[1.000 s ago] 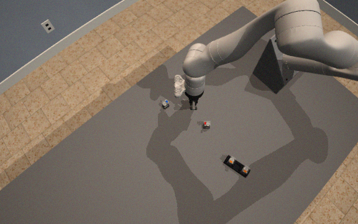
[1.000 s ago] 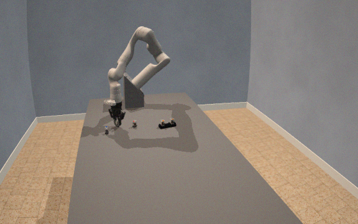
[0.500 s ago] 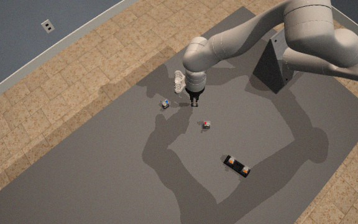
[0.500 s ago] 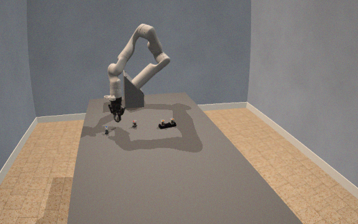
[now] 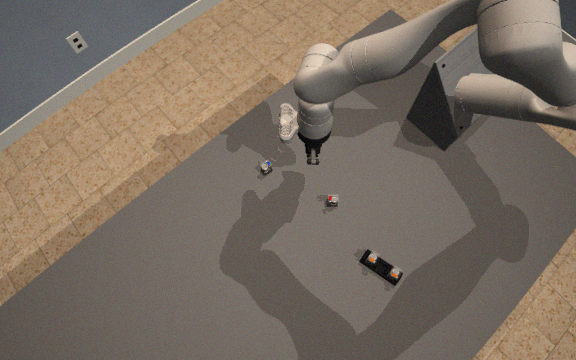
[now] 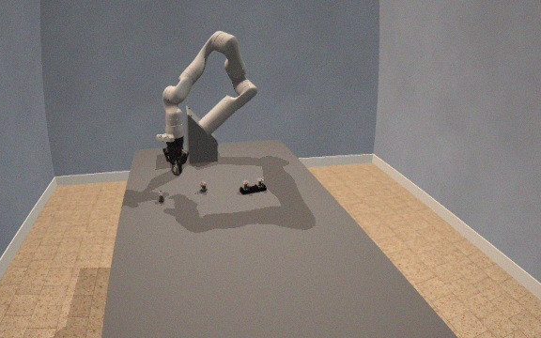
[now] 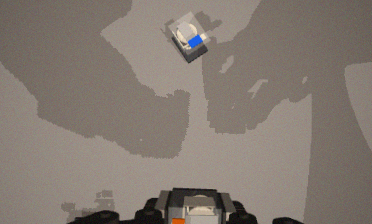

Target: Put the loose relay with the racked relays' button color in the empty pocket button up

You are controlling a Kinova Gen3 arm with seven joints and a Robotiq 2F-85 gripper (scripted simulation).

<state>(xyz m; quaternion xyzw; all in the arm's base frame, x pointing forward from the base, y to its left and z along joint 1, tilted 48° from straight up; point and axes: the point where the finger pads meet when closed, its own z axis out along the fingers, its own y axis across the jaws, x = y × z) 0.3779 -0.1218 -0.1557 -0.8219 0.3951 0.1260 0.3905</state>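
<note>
The black rack (image 5: 381, 267) lies on the grey table with an orange-button relay in each end pocket; its middle pocket is empty. It also shows in the exterior view (image 6: 253, 188). My gripper (image 5: 313, 160) hangs above the table, left of and behind the rack, shut on a clear relay with an orange button (image 7: 192, 209), seen at the bottom edge of the wrist view. A loose blue-button relay (image 5: 266, 166) stands to the gripper's left and also shows in the wrist view (image 7: 189, 37). A loose red-button relay (image 5: 332, 200) stands between the gripper and the rack.
The arm's dark grey wedge-shaped base mount (image 5: 450, 102) stands at the table's back right. The arm casts wide shadows over the table. Tiled floor surrounds the table.
</note>
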